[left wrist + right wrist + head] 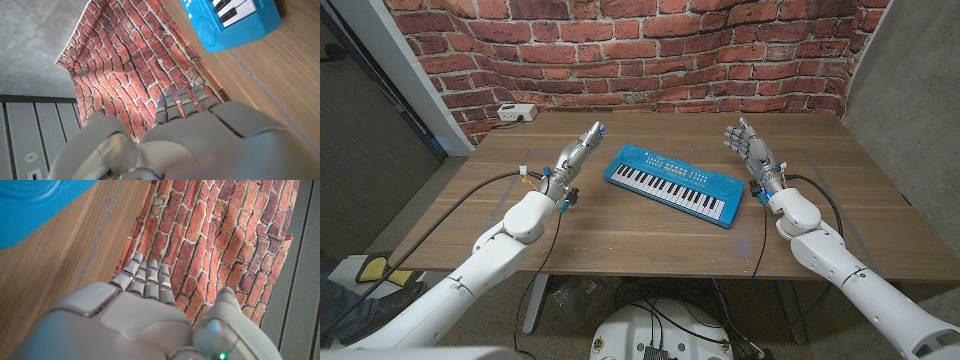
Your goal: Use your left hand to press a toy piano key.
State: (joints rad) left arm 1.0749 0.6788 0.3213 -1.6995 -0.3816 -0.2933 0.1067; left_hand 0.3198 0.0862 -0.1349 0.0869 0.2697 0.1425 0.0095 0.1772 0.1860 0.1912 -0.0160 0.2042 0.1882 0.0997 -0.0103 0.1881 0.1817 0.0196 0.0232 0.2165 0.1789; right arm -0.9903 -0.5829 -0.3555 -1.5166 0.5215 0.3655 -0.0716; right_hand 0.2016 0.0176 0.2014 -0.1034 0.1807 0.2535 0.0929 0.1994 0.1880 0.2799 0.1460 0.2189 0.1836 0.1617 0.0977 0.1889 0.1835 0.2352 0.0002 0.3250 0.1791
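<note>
A blue toy piano (672, 185) with black and white keys lies slanted in the middle of the wooden table (620, 235). My left hand (578, 152) stands above the table just left of the piano's left end, fingers straight and apart, holding nothing. My right hand (748, 146) is raised to the right of the piano's far end, fingers spread and empty. The left wrist view looks past my left hand (185, 135) to a corner of the piano (235, 22). A blue edge of the piano (35, 207) sits beyond my right hand (140, 310) in the right wrist view.
A brick-pattern wall (650, 50) stands behind the table. A white power strip (517, 112) lies at the table's back left corner. Black cables (480, 190) (820, 195) run along my left arm and another along my right arm. Bare wood stretches in front of the piano.
</note>
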